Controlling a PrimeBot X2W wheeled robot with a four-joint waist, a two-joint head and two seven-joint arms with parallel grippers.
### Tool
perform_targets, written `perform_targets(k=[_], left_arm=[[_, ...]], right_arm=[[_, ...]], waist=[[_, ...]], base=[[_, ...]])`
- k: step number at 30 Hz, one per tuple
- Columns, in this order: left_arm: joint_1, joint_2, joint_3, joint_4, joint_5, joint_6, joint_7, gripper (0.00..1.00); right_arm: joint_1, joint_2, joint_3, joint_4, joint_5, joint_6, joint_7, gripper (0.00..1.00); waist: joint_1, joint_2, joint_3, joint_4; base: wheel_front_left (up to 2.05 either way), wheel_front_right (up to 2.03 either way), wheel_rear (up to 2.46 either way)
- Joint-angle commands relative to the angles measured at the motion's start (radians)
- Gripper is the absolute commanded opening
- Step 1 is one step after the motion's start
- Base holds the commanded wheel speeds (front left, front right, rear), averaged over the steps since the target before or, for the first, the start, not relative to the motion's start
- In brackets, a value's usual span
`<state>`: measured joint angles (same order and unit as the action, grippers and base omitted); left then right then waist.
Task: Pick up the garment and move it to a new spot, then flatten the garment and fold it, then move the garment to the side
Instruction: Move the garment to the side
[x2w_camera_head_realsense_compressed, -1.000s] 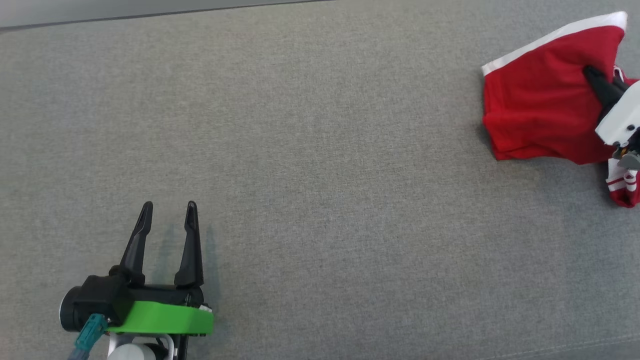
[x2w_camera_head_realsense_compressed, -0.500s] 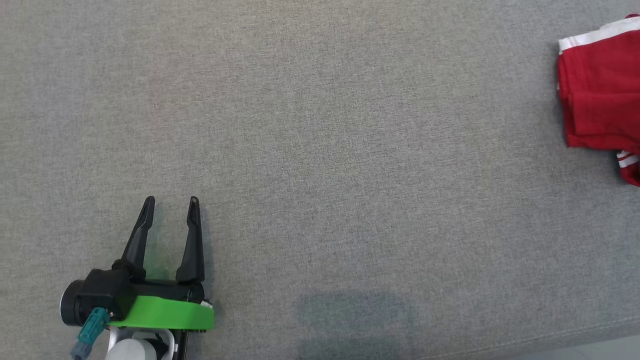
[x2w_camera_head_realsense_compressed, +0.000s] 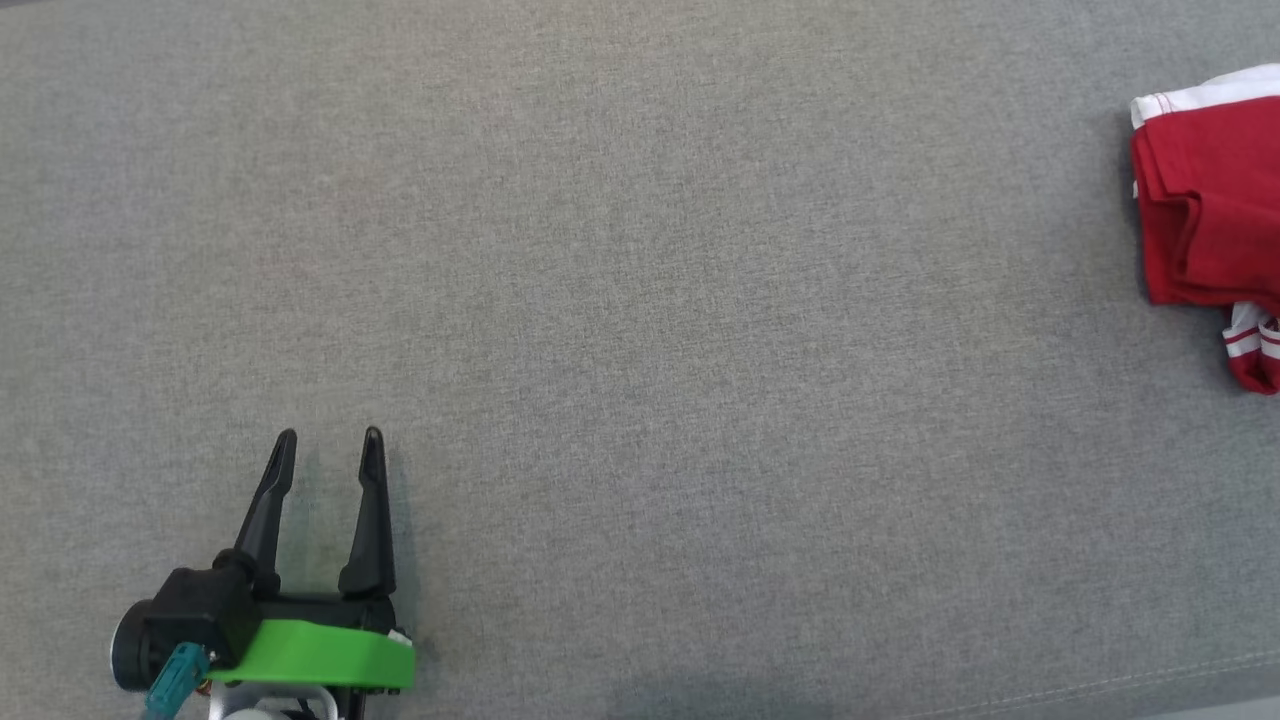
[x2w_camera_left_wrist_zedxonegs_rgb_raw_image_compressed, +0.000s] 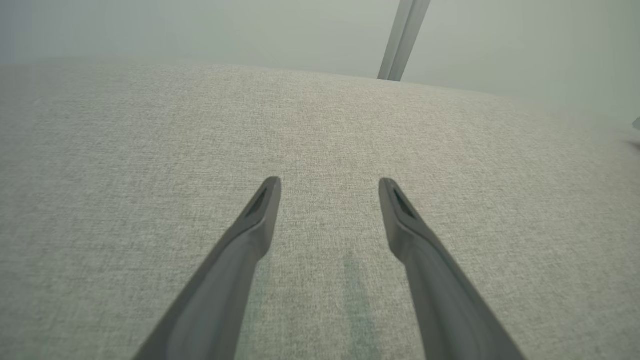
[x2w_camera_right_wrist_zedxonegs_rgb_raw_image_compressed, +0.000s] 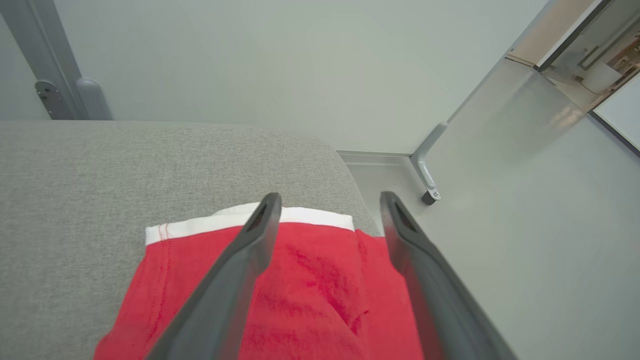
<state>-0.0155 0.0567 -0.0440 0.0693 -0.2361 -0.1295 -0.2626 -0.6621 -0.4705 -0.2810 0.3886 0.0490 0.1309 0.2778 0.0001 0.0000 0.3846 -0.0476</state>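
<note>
Grey surface (x2w_camera_head_realsense_compressed: 640, 300) w/ folded red garment (x2w_camera_head_realsense_compressed: 1205, 220), white hem; left tool (x2w_camera_head_realsense_compressed: 330, 434) & right tool (x2w_camera_right_wrist_zedxonegs_rgb_raw_image_compressed: 330, 197) both spread.

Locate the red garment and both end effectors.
red garment (x2w_camera_head_realsense_compressed: 1220, 190), head view, its red body.
left end effector (x2w_camera_head_realsense_compressed: 330, 434), head view, midway between fingertips.
right end effector (x2w_camera_right_wrist_zedxonegs_rgb_raw_image_compressed: 330, 195), right wrist view, midway between fingertips.

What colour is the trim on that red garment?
White trim on the garment; clearest in right wrist view.
</note>
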Motion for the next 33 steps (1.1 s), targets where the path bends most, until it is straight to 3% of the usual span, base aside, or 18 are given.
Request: perform_targets(k=[1,8,15,19,23,33], left_arm=[[0.024,0.001,0.01,0.001,-0.004,-0.002,-0.002,1.0],[0.108,-0.005,0.034,0.005,-0.031,-0.001,-0.002,1.0],[0.204,-0.004,0.051,0.01,-0.052,0.027,-0.002,1.0],[0.222,-0.005,0.062,0.018,-0.047,0.027,-0.002,1.0],[0.208,-0.005,0.072,0.033,-0.03,0.017,-0.003,1.0],[0.137,-0.005,0.097,0.098,-0.008,0.004,-0.002,1.0]], right_arm=[[0.039,0.018,0.027,-0.002,-0.002,0.0,-0.049,1.0],[0.248,0.084,0.136,-0.076,0.022,-0.001,-0.302,1.0],[0.502,0.224,0.106,-0.148,-0.011,0.0,-0.508,1.0],[0.607,0.326,0.069,-0.183,-0.062,0.0,-0.54,1.0],[0.664,0.388,0.059,-0.227,-0.078,0.0,-0.543,1.0],[0.719,0.417,0.113,-0.197,-0.075,0.0,-0.543,1.0]], waist=[[-0.0001,0.0,-0.061,-0.005],[-0.0001,0.0,-0.249,0.028],[-0.0001,0.0,-0.4,0.085],[-0.0001,0.0,-0.425,0.108],[-0.0001,0.0,-0.436,0.129],[-0.0001,0.0,-0.45,0.164]], base=[[0.0,0.0,0.0],[0.0,0.0,0.0],[0.0,0.0,0.0],[0.0,0.0,0.0],[0.0,0.0,0.0],[0.0,0.0,0.0]])
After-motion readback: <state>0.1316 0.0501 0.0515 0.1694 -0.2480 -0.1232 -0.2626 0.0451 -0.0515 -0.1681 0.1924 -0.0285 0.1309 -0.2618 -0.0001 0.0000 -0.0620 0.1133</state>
